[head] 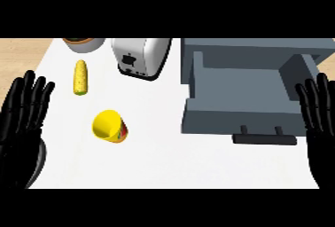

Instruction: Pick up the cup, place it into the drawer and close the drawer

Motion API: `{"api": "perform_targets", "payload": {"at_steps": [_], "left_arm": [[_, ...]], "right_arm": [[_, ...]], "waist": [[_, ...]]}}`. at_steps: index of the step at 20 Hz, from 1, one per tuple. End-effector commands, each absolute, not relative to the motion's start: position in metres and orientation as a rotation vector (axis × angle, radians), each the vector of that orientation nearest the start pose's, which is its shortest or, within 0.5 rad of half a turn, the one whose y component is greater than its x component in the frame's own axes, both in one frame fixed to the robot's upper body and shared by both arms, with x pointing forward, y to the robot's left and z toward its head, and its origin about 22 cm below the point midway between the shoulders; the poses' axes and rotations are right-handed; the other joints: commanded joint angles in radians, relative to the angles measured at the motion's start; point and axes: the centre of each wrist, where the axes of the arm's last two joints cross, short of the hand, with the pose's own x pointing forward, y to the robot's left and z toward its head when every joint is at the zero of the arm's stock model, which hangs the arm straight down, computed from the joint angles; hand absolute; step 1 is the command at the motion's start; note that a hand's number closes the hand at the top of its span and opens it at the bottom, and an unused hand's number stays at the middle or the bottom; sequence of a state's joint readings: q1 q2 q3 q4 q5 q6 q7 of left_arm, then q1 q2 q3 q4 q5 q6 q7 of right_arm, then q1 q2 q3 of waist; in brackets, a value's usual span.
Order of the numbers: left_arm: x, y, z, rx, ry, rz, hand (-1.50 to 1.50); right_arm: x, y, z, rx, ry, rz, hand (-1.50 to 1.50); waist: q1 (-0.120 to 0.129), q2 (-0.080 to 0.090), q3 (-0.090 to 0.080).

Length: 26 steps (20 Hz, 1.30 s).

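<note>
**Both hands open at the table's sides, cup lying untouched**

The left hand (23,119) rests at the table's left edge with its fingers (29,91) straight, spread a little and pointing up, holding nothing. The right hand (319,115) shows at the right edge in the same pose, its fingers (321,91) straight and slightly apart, just beside the drawer's right wall.

The yellow cup (108,126) lies on its side on the white table (196,164), left of centre, its open mouth turned toward the upper left and a red patch showing low on its side. It is well apart from both hands.

The grey drawer (242,99) stands pulled open on the right half of the table, its dark handle (265,138) at the near front.

Toward the far edge lie a corn cob (79,77), a silver toaster (141,56) and, at the far left corner, a grey pot (85,43), partly cut off. Beyond the table's left and far edges a light wooden floor (23,55) shows.
</note>
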<state>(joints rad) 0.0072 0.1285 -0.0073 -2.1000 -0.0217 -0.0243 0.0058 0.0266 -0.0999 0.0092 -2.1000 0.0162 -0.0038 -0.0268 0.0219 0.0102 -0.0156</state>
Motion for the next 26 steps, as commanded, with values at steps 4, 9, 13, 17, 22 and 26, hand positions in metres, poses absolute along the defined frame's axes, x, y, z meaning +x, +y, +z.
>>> {"api": "perform_targets", "payload": {"at_steps": [4, 9, 13, 17, 22, 26], "left_arm": [[0.223, 0.239, 0.124, -0.12, -2.12, -0.231, -1.5], [0.225, 0.226, 0.104, -0.375, -1.955, -0.1, -1.5], [0.249, 0.228, 0.098, -0.379, -1.953, -0.078, -1.5], [0.238, 0.214, 0.085, -0.39, -1.965, -0.081, -1.5], [0.24, 0.23, 0.117, -0.381, -1.96, -0.075, -1.5], [0.262, 0.206, 0.116, -0.346, -1.946, -0.091, -1.5]], "right_arm": [[0.21, -0.219, 0.123, 0.016, -2.082, 0.147, -1.5], [0.197, -0.216, 0.117, 0.139, -1.997, 0.114, -1.5], [0.231, -0.24, 0.136, 0.135, -2.017, 0.11, -1.5], [0.199, -0.214, 0.114, 0.136, -1.999, 0.118, -1.5], [0.233, -0.221, 0.128, 0.117, -2.015, 0.118, -1.5], [0.224, -0.236, 0.12, 0.149, -1.997, 0.148, -1.5]], "waist": [[-0.024, -0.01, 0.015], [-0.027, -0.011, 0.015], [-0.022, -0.009, 0.016], [-0.024, -0.011, 0.016], [-0.02, -0.011, 0.016], [-0.025, -0.01, 0.016]]}}
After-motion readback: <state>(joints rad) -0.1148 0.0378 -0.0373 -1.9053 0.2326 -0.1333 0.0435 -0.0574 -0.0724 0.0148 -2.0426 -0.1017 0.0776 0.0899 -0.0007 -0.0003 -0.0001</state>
